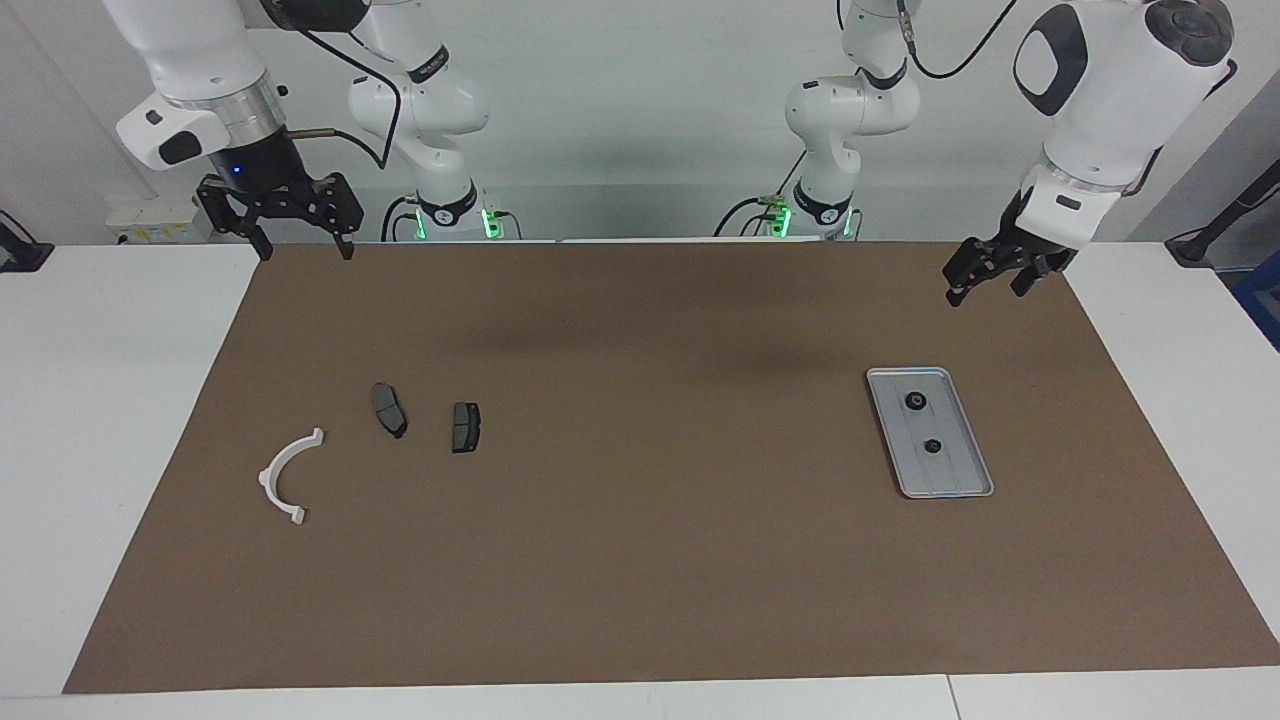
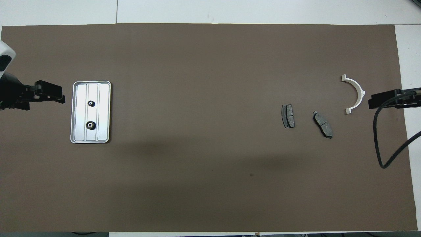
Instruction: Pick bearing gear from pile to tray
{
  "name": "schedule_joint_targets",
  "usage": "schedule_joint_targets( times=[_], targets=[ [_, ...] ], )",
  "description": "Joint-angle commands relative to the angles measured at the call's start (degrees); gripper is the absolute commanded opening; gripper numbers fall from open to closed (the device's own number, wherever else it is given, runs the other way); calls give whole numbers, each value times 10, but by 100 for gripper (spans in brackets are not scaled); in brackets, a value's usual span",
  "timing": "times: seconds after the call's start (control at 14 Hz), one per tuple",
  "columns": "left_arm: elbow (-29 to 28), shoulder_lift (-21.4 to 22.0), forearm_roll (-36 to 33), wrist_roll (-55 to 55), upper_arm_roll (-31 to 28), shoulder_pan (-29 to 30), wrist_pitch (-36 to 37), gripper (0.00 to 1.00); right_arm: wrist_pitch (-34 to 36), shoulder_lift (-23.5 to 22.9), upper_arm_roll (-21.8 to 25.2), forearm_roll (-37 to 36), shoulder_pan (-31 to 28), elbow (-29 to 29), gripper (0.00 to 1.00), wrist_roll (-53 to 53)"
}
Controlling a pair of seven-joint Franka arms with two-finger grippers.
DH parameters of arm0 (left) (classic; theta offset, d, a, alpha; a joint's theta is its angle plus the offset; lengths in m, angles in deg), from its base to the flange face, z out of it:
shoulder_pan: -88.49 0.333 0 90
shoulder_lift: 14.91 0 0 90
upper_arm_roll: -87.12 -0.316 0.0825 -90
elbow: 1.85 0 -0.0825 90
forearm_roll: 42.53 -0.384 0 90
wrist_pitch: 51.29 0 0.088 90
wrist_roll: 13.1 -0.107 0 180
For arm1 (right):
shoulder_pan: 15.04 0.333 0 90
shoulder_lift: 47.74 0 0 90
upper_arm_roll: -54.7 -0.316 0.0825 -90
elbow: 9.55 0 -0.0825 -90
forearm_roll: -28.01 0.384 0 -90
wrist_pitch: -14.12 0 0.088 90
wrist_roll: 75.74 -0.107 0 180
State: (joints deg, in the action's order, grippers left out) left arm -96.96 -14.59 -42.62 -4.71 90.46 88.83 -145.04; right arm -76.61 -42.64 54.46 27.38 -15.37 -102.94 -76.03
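the left arm is cut off at the overhead view's edge. the brown mat (image 1: 640, 560) is seen flat and matte. the ribbed silver tray (image 1: 955, 480), below and just inward of the wide-open, empty left gripper (image 1: 985, 285), carries two tiny black bearing gears (image 1: 914, 401). the white half-ring bracket (image 1: 285, 470) and two dark brake pads (image 1: 389, 409) are seen below the wide-open, empty right gripper (image 1: 300, 245).

Silver-grey ribbed tray (image 2: 104, 112); two black gears (image 2: 90, 125); dark grey brake pads (image 2: 288, 116); white half-ring bracket (image 2: 355, 92); brown mat (image 2: 210, 164); white worktop (image 1: 100, 400); black end effectors.
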Motion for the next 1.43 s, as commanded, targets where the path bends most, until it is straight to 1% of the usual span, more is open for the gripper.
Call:
schedule_joint_targets(
  times=[0.0,0.21,0.36,0.64,1.35],
  targets=[
    [1,5,-12,-20,-1,3,19,100,-7,10,-3,10,-8,-14,100,14],
    [1,5,-13,-30,-4,4,22,100,-8,11,-3,10,-8,-14,100,14],
    [1,5,-13,-62,-15,4,21,100,-8,10,-3,10,-7,-14,100,14],
    [-4,14,-14,-62,-15,5,19,100,-7,11,-3,10,-7,-14,100,14],
    [-3,13,-14,-64,-15,12,16,100,-9,10,-6,10,-4,-14,100,13]
  ],
)
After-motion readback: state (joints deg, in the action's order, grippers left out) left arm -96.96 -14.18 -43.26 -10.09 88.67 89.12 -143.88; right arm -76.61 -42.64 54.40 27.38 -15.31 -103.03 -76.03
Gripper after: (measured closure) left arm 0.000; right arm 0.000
